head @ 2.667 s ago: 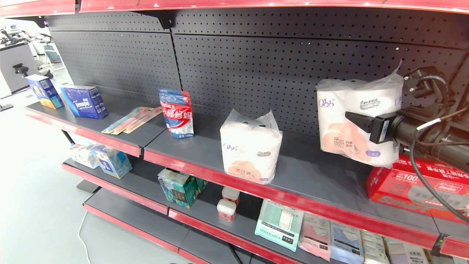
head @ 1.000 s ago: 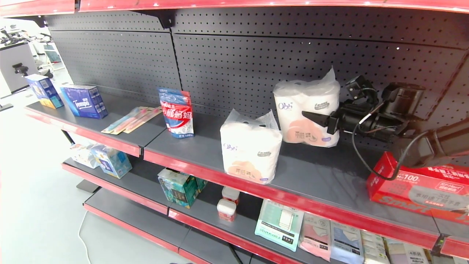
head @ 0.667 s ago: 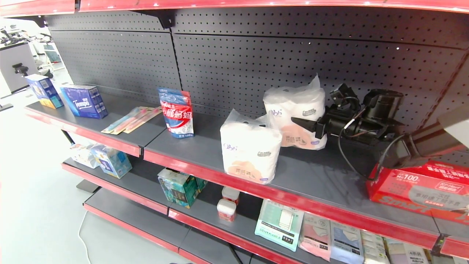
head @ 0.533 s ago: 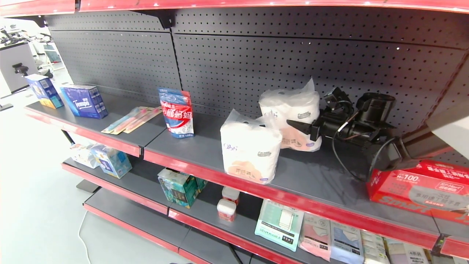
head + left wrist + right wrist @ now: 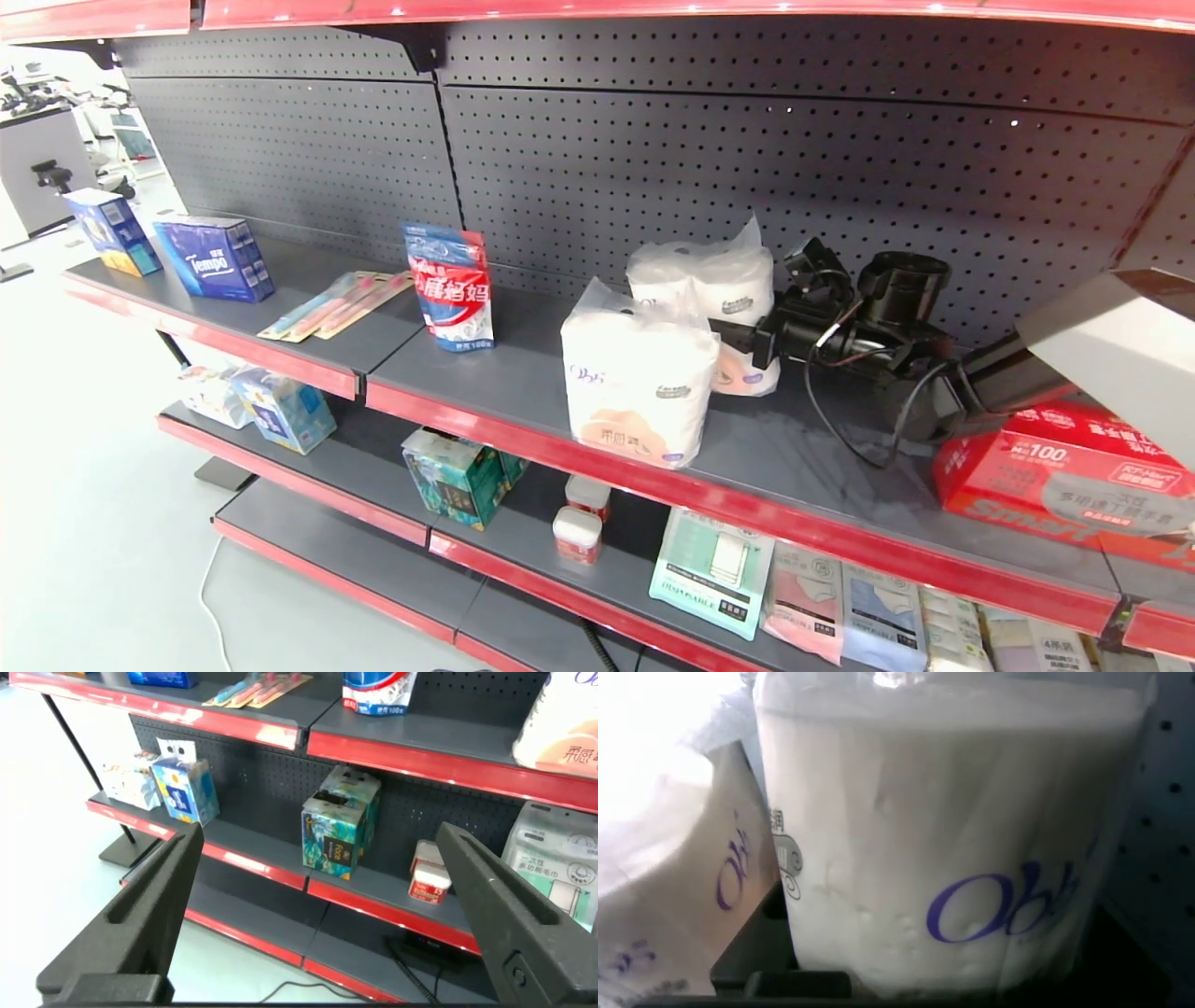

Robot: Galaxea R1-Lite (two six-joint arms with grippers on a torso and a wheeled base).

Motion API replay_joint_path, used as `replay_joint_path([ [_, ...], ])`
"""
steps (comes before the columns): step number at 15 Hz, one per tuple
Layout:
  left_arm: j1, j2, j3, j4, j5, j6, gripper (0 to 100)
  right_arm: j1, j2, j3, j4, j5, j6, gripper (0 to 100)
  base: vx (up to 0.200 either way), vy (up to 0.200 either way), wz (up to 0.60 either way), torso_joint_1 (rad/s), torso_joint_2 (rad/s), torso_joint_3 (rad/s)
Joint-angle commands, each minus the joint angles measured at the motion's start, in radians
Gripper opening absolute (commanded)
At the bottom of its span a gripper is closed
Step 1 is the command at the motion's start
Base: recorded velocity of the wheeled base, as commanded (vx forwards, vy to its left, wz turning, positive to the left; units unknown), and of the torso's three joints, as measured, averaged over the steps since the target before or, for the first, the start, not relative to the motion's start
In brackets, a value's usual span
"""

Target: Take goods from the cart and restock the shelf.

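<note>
My right gripper (image 5: 734,336) is shut on a white toilet paper pack (image 5: 709,280) and holds it at the back of the grey shelf board (image 5: 822,448), close to the pegboard. Its lower end is at or just above the board. A second, identical pack (image 5: 639,378) stands at the shelf's front edge, directly in front of the held one and partly covering it. In the right wrist view the held pack (image 5: 952,840) is pressed close to the camera, with the other pack (image 5: 663,905) beside it. My left gripper (image 5: 327,905) hangs open and empty before the lower shelves.
A red box (image 5: 1064,467) lies on the shelf under my right arm. Left of the packs stand a blue-red pouch (image 5: 451,287), toothbrush packs (image 5: 336,303) and blue tissue boxes (image 5: 217,259). Lower shelves hold a green box (image 5: 341,821), small jars (image 5: 430,873) and flat packets (image 5: 714,569).
My right arm has carried the toilet paper pack leftward and downward along the pegboard, from beside the red box to just behind the front pack. The grip has stayed shut.
</note>
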Motion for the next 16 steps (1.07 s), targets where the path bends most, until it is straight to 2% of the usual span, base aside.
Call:
replay_joint_path([
  [1,0.0,0.0,0.0,0.0,-0.001,0.0,100,0.019,0.014,-0.021,-0.002,-0.005,0.014,0,0.0,0.0,0.0,0.0,0.0,0.0],
  [8,0.0,0.0,0.0,0.0,-0.001,0.0,100,0.091,0.058,-0.067,-0.017,-0.092,0.098,0,0.0,0.0,0.0,0.0,0.0,0.0],
  [16,0.0,0.0,0.0,0.0,0.001,0.0,100,0.093,0.143,-0.093,-0.022,-0.118,0.062,0,0.0,0.0,0.0,0.0,0.0,0.0],
])
